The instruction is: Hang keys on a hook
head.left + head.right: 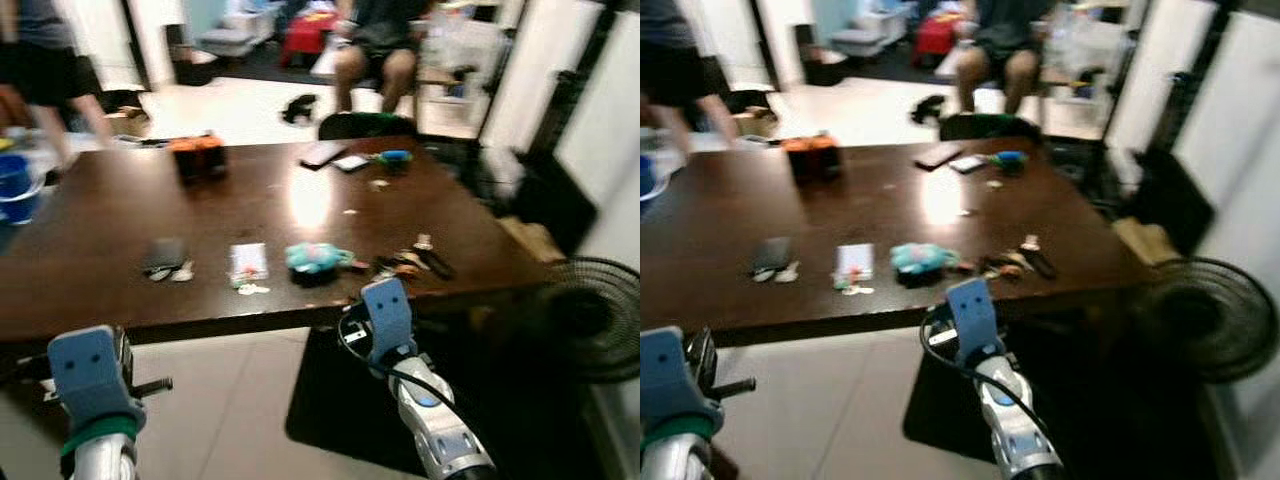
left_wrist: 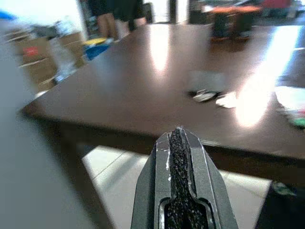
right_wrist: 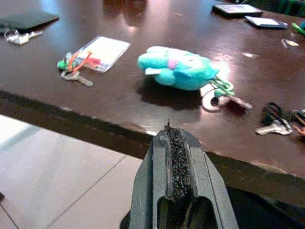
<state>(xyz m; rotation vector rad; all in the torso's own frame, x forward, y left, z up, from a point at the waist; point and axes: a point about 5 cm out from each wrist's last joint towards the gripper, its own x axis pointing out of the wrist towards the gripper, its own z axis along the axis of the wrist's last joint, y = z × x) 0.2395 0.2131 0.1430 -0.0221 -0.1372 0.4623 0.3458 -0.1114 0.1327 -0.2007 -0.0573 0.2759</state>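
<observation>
While right gripper [image 3: 177, 143] pressed closed, empty, short of table [image 3: 143, 102]; open fingers, reach over edge toward plush keyring [image 3: 183, 70]; left gripper [image 2: 177, 145] closed too.

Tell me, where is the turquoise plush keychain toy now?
In the head views, the turquoise plush keychain toy lies near the front edge of the dark wooden table, between the white card holder with keys on its left and the loose key bunch on its right.

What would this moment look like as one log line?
phase: approach | brown wooden table ahead | turquoise plush keychain untouched | both jaws shut
</observation>
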